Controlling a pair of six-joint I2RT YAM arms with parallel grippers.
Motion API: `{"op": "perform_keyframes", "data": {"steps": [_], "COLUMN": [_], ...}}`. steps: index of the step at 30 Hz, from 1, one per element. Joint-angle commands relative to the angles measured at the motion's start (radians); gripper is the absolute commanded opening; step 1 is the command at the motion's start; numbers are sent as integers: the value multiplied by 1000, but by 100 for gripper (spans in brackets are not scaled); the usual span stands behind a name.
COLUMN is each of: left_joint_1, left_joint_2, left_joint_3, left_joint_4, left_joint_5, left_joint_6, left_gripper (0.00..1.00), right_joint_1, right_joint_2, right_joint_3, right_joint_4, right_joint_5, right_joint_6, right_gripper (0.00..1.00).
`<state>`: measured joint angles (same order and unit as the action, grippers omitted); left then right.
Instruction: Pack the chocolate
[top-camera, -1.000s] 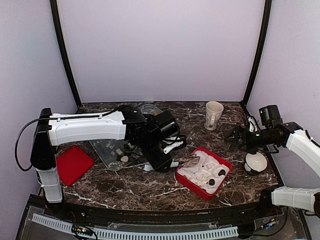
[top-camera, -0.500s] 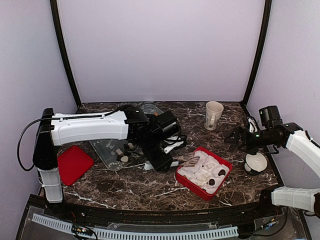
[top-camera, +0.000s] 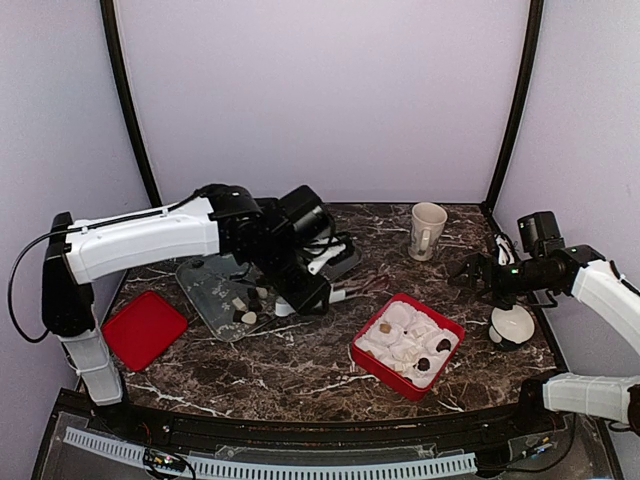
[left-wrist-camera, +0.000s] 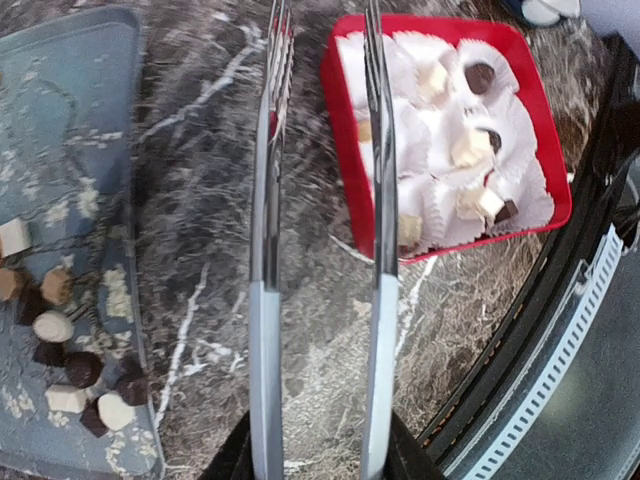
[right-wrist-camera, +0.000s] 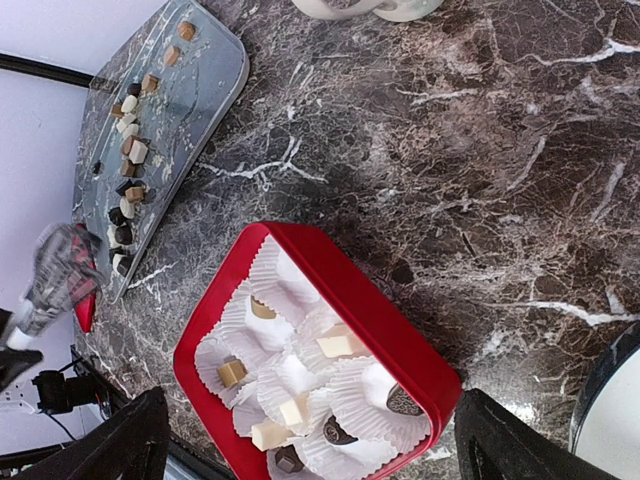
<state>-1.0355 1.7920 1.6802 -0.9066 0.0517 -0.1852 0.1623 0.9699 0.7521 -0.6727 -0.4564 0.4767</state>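
Observation:
My left gripper (top-camera: 308, 291) (left-wrist-camera: 318, 455) is shut on a pair of metal tongs (left-wrist-camera: 266, 200), whose two blades stand apart with nothing between them. Their tips hover over the marble between the clear tray (top-camera: 205, 285) (left-wrist-camera: 80, 120) and the red box (top-camera: 375, 362) (left-wrist-camera: 345, 200) (right-wrist-camera: 370, 300). Loose chocolate (top-camera: 245, 310) (left-wrist-camera: 60, 340) (right-wrist-camera: 130, 150) lies on the tray in dark, tan and cream lumps. Several pieces (top-camera: 385, 326) (left-wrist-camera: 470, 145) (right-wrist-camera: 232, 373) sit in white paper cups inside the box. My right gripper (top-camera: 465, 270) (right-wrist-camera: 310, 450) hangs open, right of and above the box, holding nothing.
A cream mug (top-camera: 427, 230) (right-wrist-camera: 365, 8) stands at the back right. A white bowl (top-camera: 512, 325) sits under the right arm. The red lid (top-camera: 145, 328) lies flat at the front left. The table's black front rail (left-wrist-camera: 590, 330) runs close to the box.
The left arm has drawn back and to the left, taking the tongs away from the box toward the tray. A tan piece now lies in the box's back-left cup. The right arm has not moved.

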Motion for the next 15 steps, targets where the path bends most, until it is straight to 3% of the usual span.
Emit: {"op": "perform_keyframes", "data": {"steps": [1,8,15], "left_joint_1": [131,346,414], "left_joint_2": [-167,-286,-317], "left_joint_3": [-78,-213,-334], "left_joint_4": [13,-31,-40], "left_joint_5": [8,6,40], "left_joint_6": [-61,-96,-33], "left_gripper": [34,34,34], "right_joint_1": [-7,-7,-7], "right_joint_2": [5,-6,-7], "right_joint_3": [12,4,3], "right_joint_4": [35,35,29], "right_joint_5": [-13,-13,-13], "right_joint_6": [0,3,0], "right_gripper": [100,100,100]}}
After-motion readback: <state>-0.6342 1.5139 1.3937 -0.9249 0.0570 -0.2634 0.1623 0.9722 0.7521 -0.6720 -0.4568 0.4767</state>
